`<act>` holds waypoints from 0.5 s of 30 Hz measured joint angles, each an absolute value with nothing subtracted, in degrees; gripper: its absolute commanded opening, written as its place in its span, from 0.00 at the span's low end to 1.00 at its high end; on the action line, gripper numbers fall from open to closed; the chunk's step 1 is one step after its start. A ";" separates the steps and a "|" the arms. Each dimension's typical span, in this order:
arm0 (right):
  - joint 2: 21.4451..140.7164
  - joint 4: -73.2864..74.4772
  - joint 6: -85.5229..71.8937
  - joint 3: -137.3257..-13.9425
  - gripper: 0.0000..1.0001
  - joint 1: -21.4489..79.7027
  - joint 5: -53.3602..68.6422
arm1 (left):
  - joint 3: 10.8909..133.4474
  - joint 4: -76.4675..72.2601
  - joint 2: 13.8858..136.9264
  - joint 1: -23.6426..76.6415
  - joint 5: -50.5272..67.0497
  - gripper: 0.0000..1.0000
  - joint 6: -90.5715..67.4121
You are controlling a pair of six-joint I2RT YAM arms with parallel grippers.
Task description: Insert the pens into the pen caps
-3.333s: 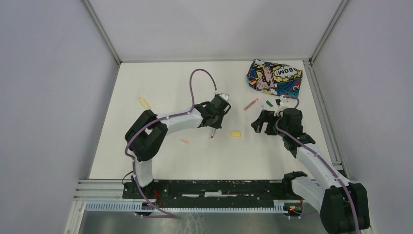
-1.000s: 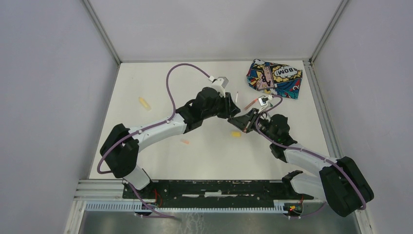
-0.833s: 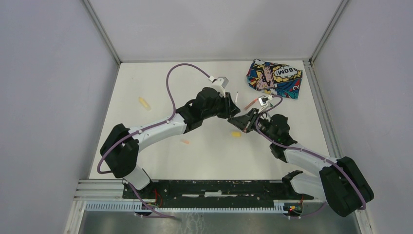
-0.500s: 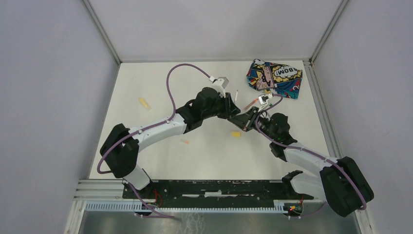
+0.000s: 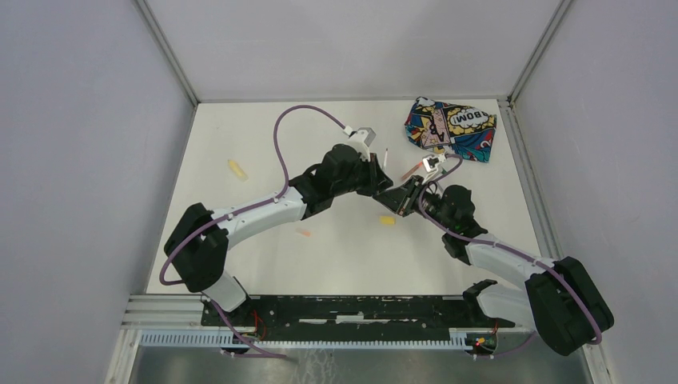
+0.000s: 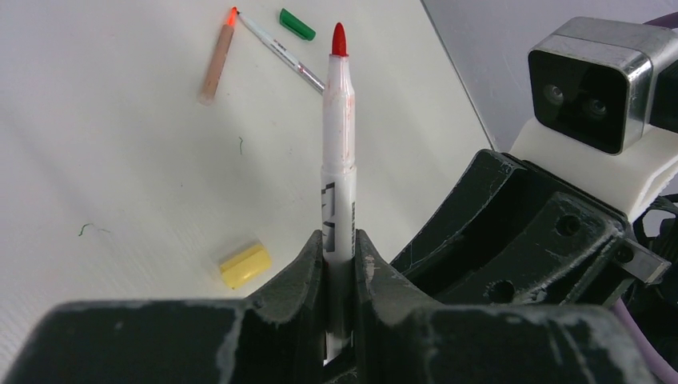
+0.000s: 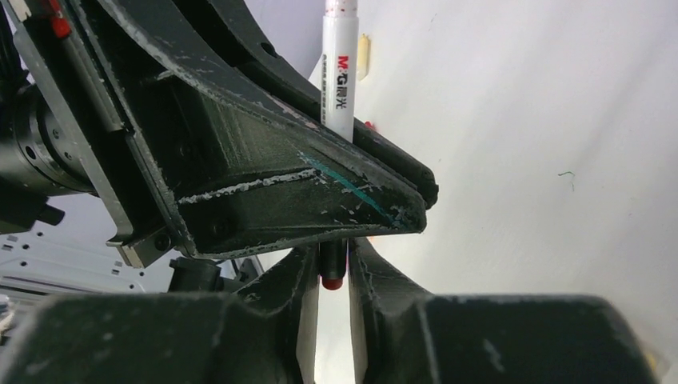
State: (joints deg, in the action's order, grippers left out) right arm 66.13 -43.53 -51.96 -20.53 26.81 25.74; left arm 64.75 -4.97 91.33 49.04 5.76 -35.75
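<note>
Your red-tipped pen (image 6: 338, 120) stands straight out of the left gripper (image 6: 339, 244), whose fingers are pressed onto its white barrel. A red-ended stub (image 7: 332, 272) in line with it sits between the narrowly parted fingers of the right gripper (image 7: 332, 256); you cannot tell whether they pinch it. The yellow cap (image 6: 245, 265) lies beside them. The comic-print pouch (image 5: 449, 128) hides its contents.

Red-tip pen (image 6: 338, 160): white barrel, red smears, black print. Orange pen (image 6: 217, 56) has a brighter orange tip. Green cap (image 6: 297, 24), yellow cap (image 6: 245, 265). Yellow pen (image 5: 237, 169) at 9 o'clock. Pouch (image 5: 449, 128) at 1 o'clock: multicolour comic print. Tabletop (image 5: 264, 140) white. Left gripper (image 6: 339, 244) and right gripper (image 7: 332, 248) black, scuffed whitish. Cables (image 5: 307, 107) purple.
</note>
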 measured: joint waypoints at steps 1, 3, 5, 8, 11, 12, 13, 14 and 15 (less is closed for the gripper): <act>66.13 -43.42 -51.53 -20.56 0.36 26.85 25.85 | 64.79 -4.69 91.31 49.06 5.41 0.02 -35.70; 66.11 -42.92 -50.50 -20.58 0.48 26.89 25.89 | 64.97 -3.66 91.20 49.17 4.36 0.02 -35.00; 66.04 -42.15 -49.60 -20.62 0.56 26.89 25.87 | 65.08 -2.28 90.80 49.25 2.96 0.02 -34.15; 65.34 -40.66 -47.64 -20.67 0.61 26.89 25.67 | 65.21 -0.91 90.00 49.25 0.60 0.02 -32.84; 63.96 -39.11 -45.06 -20.67 0.65 26.89 25.61 | 65.78 1.65 88.77 48.93 -2.02 0.02 -31.59; 63.55 -38.65 -44.18 -20.67 0.66 26.89 25.61 | 65.84 2.39 88.18 48.60 -2.92 0.02 -31.29; 63.11 -37.98 -42.96 -20.71 0.67 26.89 25.45 | 65.87 3.29 87.42 48.12 -3.53 0.02 -30.72; 62.81 -37.15 -41.87 -20.86 0.67 26.89 25.34 | 65.84 4.03 86.72 47.57 -4.05 0.02 -30.41; 62.61 -35.59 -40.27 -21.37 0.68 26.87 24.95 | 65.69 4.64 85.80 46.63 -4.49 0.02 -29.98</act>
